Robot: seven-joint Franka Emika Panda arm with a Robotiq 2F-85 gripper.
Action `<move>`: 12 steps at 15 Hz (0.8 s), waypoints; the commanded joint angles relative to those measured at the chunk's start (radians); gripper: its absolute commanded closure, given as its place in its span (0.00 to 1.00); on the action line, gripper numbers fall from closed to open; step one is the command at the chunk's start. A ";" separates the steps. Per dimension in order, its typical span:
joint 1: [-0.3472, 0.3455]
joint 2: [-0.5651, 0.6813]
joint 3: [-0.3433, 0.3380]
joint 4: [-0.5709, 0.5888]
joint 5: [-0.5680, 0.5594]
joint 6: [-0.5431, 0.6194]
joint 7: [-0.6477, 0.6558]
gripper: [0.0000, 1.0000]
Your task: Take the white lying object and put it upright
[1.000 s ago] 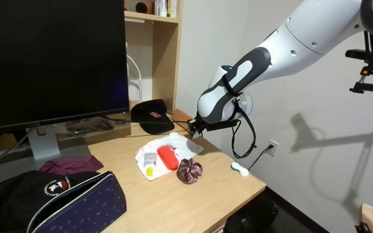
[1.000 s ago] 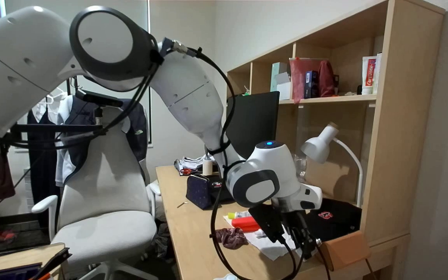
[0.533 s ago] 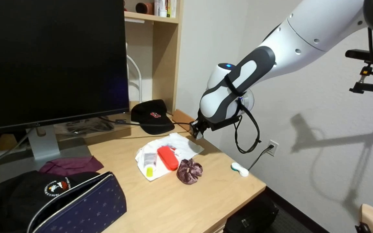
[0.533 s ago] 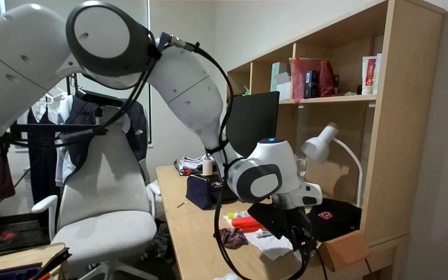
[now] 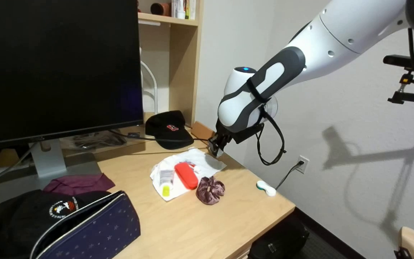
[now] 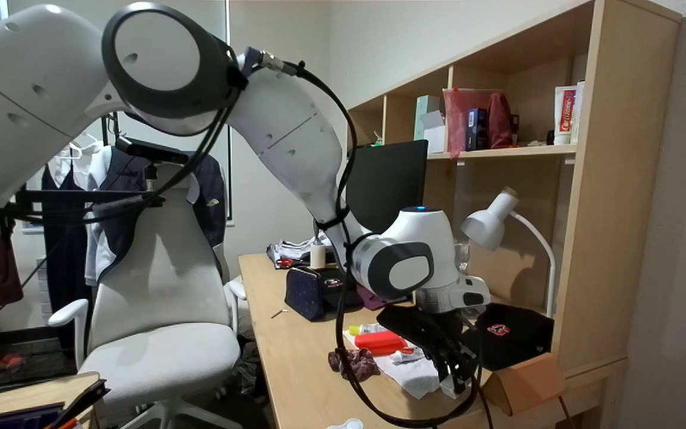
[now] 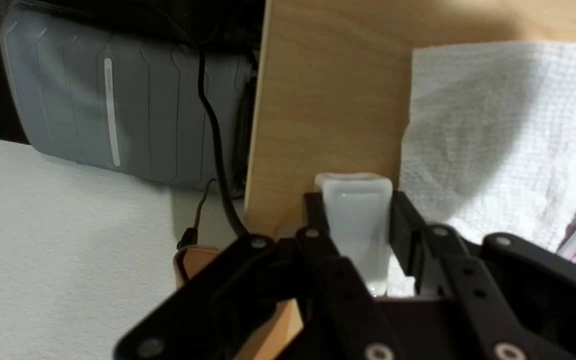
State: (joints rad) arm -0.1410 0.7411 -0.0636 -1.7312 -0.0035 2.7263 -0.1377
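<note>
one object [image 7: 359,225] is held by the gripper [image 7: 357,200] near the tabletop's [image 7: 328,100] side edge; righting seems in hand, level seating needed.

Wears rounded white hard-shell casing [image 5: 318,54] dotted with small grey recesses [image 5: 331,54], dark grey oval joint rims [image 6: 213,65], a glowing blue light [image 6: 420,208] and strapped-on black cables [image 6: 408,422]. Ends in a matte black, many-linked gripper [image 7: 355,207] with round silvery screws [image 7: 150,348].

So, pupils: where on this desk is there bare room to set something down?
A broad bare stretch of desk lies between navy pouch, scrunchie and front edge; a smaller one separates scrunchie from lens case. Crowded: the white cloth, bearing tubes and a red case; the tool holds the white object nearby.
</note>
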 commanded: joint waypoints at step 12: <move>-0.076 -0.126 0.084 -0.122 -0.001 -0.484 -0.275 0.88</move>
State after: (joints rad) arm -0.2031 0.6649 0.0235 -1.7575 -0.0056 2.2560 -0.3735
